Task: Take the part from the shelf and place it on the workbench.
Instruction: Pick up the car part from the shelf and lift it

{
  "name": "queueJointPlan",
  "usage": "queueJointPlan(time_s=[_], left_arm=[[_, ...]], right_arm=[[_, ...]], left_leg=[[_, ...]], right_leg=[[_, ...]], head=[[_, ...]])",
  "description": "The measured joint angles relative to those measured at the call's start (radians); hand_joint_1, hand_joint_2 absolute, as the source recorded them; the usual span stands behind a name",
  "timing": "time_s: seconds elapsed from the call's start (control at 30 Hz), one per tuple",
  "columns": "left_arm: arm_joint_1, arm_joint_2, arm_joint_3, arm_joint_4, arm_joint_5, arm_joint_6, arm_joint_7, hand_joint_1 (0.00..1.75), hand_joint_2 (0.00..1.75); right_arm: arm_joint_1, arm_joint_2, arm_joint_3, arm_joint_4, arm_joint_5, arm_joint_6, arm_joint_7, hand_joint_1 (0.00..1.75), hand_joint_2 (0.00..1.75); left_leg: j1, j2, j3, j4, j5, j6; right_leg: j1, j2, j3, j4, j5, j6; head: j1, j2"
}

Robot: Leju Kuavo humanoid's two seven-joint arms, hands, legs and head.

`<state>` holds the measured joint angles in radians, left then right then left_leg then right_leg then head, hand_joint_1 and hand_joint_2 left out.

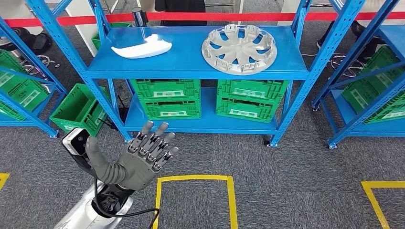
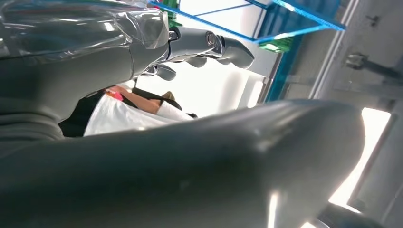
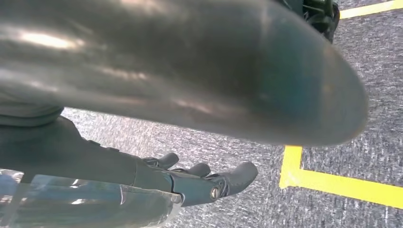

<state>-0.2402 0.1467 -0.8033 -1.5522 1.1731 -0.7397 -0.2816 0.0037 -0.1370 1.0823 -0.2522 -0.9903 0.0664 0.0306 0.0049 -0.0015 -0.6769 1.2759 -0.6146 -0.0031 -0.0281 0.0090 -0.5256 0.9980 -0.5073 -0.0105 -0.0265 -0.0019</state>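
Note:
A white curved part lies on the left of the blue shelf's top board. To its right rests a silver wheel cover. My left hand is raised in front of the shelf, below the top board, with its fingers spread and nothing in it. The left wrist view shows that left hand from close by, fingers extended toward the blue frame. My right hand hangs above the grey carpet, fingers loosely extended and holding nothing.
Green crates fill the lower shelf board. Another green crate stands on the floor at the left. More blue racks flank both sides. Yellow floor tape marks a square on the carpet. A person stands beyond the shelf.

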Motion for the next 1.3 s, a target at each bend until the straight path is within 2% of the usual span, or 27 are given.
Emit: queueJointPlan(time_s=[0.03,0.07,0.13,0.17,0.2,0.23,0.3,0.37,0.43,0.5,0.53,0.57,0.6,0.67,0.7,0.73,0.8,0.87,0.93,1.0,1.07,1.1,1.13,1.2,1.23,1.27,1.3], left_arm=[[0.002,0.001,0.000,0.000,0.000,0.000,0.000,0.00,0.00],[0.004,0.002,0.000,0.000,0.000,0.000,0.000,0.00,0.00],[0.005,0.005,0.001,0.000,0.000,-0.001,-0.002,0.00,0.00],[0.005,0.006,0.001,0.001,0.000,-0.002,-0.004,0.00,0.00],[0.005,0.006,0.001,0.001,0.000,-0.005,-0.006,0.00,0.00],[0.004,0.006,0.002,0.002,-0.001,-0.008,-0.008,0.00,0.00],[0.001,0.002,0.004,0.002,-0.004,-0.018,-0.016,0.00,0.00],[-0.003,-0.004,0.006,0.002,-0.009,-0.028,-0.026,0.00,0.00],[-0.004,-0.010,0.006,0.003,-0.021,-0.036,-0.035,0.00,0.00],[0.000,-0.011,0.007,0.006,-0.037,-0.043,-0.046,0.00,0.00],[0.003,-0.011,0.008,0.007,-0.046,-0.047,-0.051,0.00,0.00],[0.008,-0.010,0.011,0.007,-0.054,-0.051,-0.056,0.00,0.00],[0.014,-0.010,0.015,0.007,-0.062,-0.054,-0.060,0.00,0.00],[0.024,-0.008,0.022,0.007,-0.074,-0.057,-0.065,0.00,0.00],[0.028,-0.007,0.027,0.006,-0.081,-0.057,-0.068,0.00,0.00],[0.031,-0.007,0.032,0.004,-0.087,-0.057,-0.070,0.00,0.00],[0.032,-0.007,0.043,-0.002,-0.094,-0.057,-0.075,0.00,0.00],[0.031,-0.007,0.048,-0.007,-0.094,-0.055,-0.076,0.00,0.00],[0.033,-0.005,0.052,-0.008,-0.094,-0.052,-0.077,0.00,0.00],[0.037,-0.002,0.054,-0.008,-0.094,-0.048,-0.078,0.00,0.00],[0.040,0.000,0.056,-0.008,-0.093,-0.045,-0.078,0.00,0.00],[0.041,0.002,0.057,-0.008,-0.093,-0.044,-0.077,0.00,0.00],[0.042,0.003,0.057,-0.008,-0.092,-0.043,-0.076,0.00,0.00],[0.043,0.006,0.057,-0.009,-0.092,-0.042,-0.072,0.00,0.00],[0.045,0.007,0.058,-0.009,-0.093,-0.042,-0.069,0.00,0.00],[0.046,0.008,0.058,-0.009,-0.093,-0.043,-0.067,0.00,0.00],[0.047,0.008,0.058,-0.010,-0.093,-0.044,-0.065,0.00,0.00]], right_arm=[[0.002,0.000,0.000,0.000,0.000,0.000,0.000,0.00,0.00],[0.005,0.000,0.000,0.000,0.000,0.000,0.001,0.00,0.00],[0.008,0.001,0.001,0.000,0.000,-0.004,0.002,0.00,0.00],[0.007,0.003,0.001,0.000,-0.001,-0.006,0.002,0.00,0.00],[0.006,0.004,0.001,0.000,-0.003,-0.010,0.003,0.00,0.00],[0.005,0.005,0.002,0.000,-0.006,-0.013,0.004,0.00,0.00],[0.002,0.007,0.002,-0.001,-0.014,-0.018,0.006,0.00,0.00],[-0.003,0.006,0.002,-0.002,-0.019,-0.025,0.006,0.00,0.00],[-0.009,0.000,0.002,-0.002,-0.020,-0.032,0.005,0.00,0.00],[-0.010,-0.007,0.003,-0.002,-0.020,-0.038,0.003,0.00,0.00],[-0.008,-0.011,0.004,-0.001,-0.019,-0.041,0.002,0.00,0.00],[-0.006,-0.015,0.006,-0.001,-0.017,-0.042,0.002,0.00,0.00],[-0.003,-0.018,0.009,-0.001,-0.014,-0.043,0.002,0.00,0.00],[0.000,-0.022,0.018,-0.001,-0.008,-0.043,0.002,0.00,0.00],[-0.001,-0.022,0.022,-0.001,-0.005,-0.043,0.002,0.00,0.00],[-0.003,-0.021,0.025,-0.001,-0.002,-0.043,0.001,0.00,0.00],[-0.012,-0.020,0.028,-0.001,0.002,-0.040,-0.002,0.00,0.00],[-0.022,-0.020,0.032,-0.001,0.005,-0.036,-0.007,0.00,0.00],[-0.028,-0.021,0.036,-0.001,0.006,-0.036,-0.008,0.00,0.00],[-0.029,-0.023,0.041,-0.001,0.007,-0.037,-0.008,0.00,0.00],[-0.029,-0.024,0.043,-0.001,0.008,-0.037,-0.008,0.00,0.00],[-0.030,-0.024,0.044,-0.001,0.008,-0.037,-0.008,0.00,0.00],[-0.030,-0.024,0.045,-0.001,0.009,-0.037,-0.008,0.00,0.00],[-0.032,-0.023,0.045,-0.001,0.008,-0.037,-0.006,0.00,0.00],[-0.034,-0.022,0.045,-0.001,0.007,-0.037,-0.006,0.00,0.00],[-0.036,-0.021,0.045,-0.001,0.006,-0.036,-0.005,0.00,0.00],[-0.038,-0.020,0.045,-0.001,0.006,-0.036,-0.004,0.00,0.00]], left_leg=[[0.001,0.000,-0.041,0.029,0.019,0.000],[0.001,0.000,-0.063,0.016,0.063,0.003],[-0.004,0.000,-0.055,-0.114,0.198,0.021],[-0.010,0.000,-0.040,-0.173,0.245,0.034],[-0.018,0.001,-0.024,-0.217,0.271,0.048],[-0.026,0.000,-0.006,-0.242,0.271,0.061],[-0.034,-0.002,0.041,-0.285,0.242,0.080],[-0.031,-0.004,0.092,-0.333,0.224,0.090],[-0.025,-0.004,0.133,-0.357,0.207,0.091],[-0.022,-0.006,0.171,-0.362,0.179,0.087],[-0.020,-0.009,0.191,-0.362,0.163,0.083],[-0.018,-0.011,0.213,-0.362,0.146,0.078],[-0.016,-0.013,0.234,-0.362,0.129,0.072],[-0.012,-0.015,0.271,-0.359,0.092,0.059],[-0.013,-0.015,0.285,-0.358,0.075,0.052],[-0.014,-0.014,0.298,-0.357,0.061,0.045],[-0.013,-0.013,0.313,-0.340,0.053,0.033],[-0.008,-0.008,0.277,-0.268,0.072,0.023],[-0.002,-0.005,0.181,-0.137,0.067,0.013],[0.004,-0.004,0.081,-0.029,0.004,0.002],[0.009,-0.002,0.022,-0.016,-0.046,-0.005],[0.010,-0.001,0.012,-0.049,-0.034,-0.004],[0.010,0.000,0.013,-0.104,0.010,-0.001],[0.007,0.000,0.025,-0.220,0.139,0.013],[0.004,-0.001,0.032,-0.253,0.186,0.020],[0.001,-0.002,0.035,-0.266,0.212,0.024],[-0.002,-0.004,0.038,-0.266,0.214,0.027]], right_leg=[[0.001,0.002,0.017,0.000,-0.014,0.001],[0.002,0.003,0.036,-0.001,-0.029,0.002],[0.002,0.006,0.079,-0.006,-0.060,0.004],[0.004,0.007,0.096,-0.013,-0.073,0.007],[0.001,0.008,0.110,-0.025,-0.082,0.012],[-0.001,0.008,0.124,-0.038,-0.085,0.019],[-0.003,0.005,0.148,-0.045,-0.065,0.047],[-0.004,0.001,0.120,0.029,-0.027,0.068],[-0.005,-0.001,0.029,0.164,-0.026,0.062],[-0.005,-0.001,-0.059,0.248,-0.089,0.039],[-0.006,-0.001,-0.088,0.254,-0.124,0.034],[-0.007,-0.001,-0.104,0.232,-0.142,0.039],[-0.009,-0.002,-0.111,0.187,-0.133,0.054],[-0.013,-0.011,-0.103,0.065,-0.032,0.094],[-0.013,-0.018,-0.093,0.022,0.024,0.101],[-0.011,-0.024,-0.083,-0.002,0.068,0.097],[-0.006,-0.027,-0.067,-0.006,0.089,0.058],[-0.008,-0.021,-0.056,-0.007,0.084,0.029],[-0.010,-0.018,-0.044,-0.009,0.072,0.013],[-0.009,-0.015,-0.031,-0.009,0.056,0.006],[-0.009,-0.009,-0.010,-0.009,0.037,0.007],[-0.009,-0.006,0.004,-0.009,0.026,0.009],[-0.009,-0.004,0.018,-0.009,0.015,0.011],[-0.007,0.001,0.042,-0.010,-0.005,0.019],[-0.004,0.003,0.048,-0.010,-0.014,0.024],[-0.002,0.005,0.051,-0.011,-0.022,0.031],[0.000,0.006,0.054,-0.013,-0.028,0.038]], head=[[0.000,0.000],[0.000,0.000],[0.000,0.000],[0.004,0.000],[0.006,0.000],[0.006,0.000],[0.003,0.000],[0.003,0.000],[0.005,0.000],[0.006,0.000],[0.006,0.000],[0.006,0.000],[0.006,0.000],[0.007,0.000],[0.007,0.000],[0.006,0.000],[0.003,0.000],[0.001,0.000],[0.001,0.000],[0.001,0.000],[0.001,0.000],[0.001,0.000],[0.001,0.000],[0.001,0.000],[0.001,0.000],[0.001,0.000],[0.001,0.000]])
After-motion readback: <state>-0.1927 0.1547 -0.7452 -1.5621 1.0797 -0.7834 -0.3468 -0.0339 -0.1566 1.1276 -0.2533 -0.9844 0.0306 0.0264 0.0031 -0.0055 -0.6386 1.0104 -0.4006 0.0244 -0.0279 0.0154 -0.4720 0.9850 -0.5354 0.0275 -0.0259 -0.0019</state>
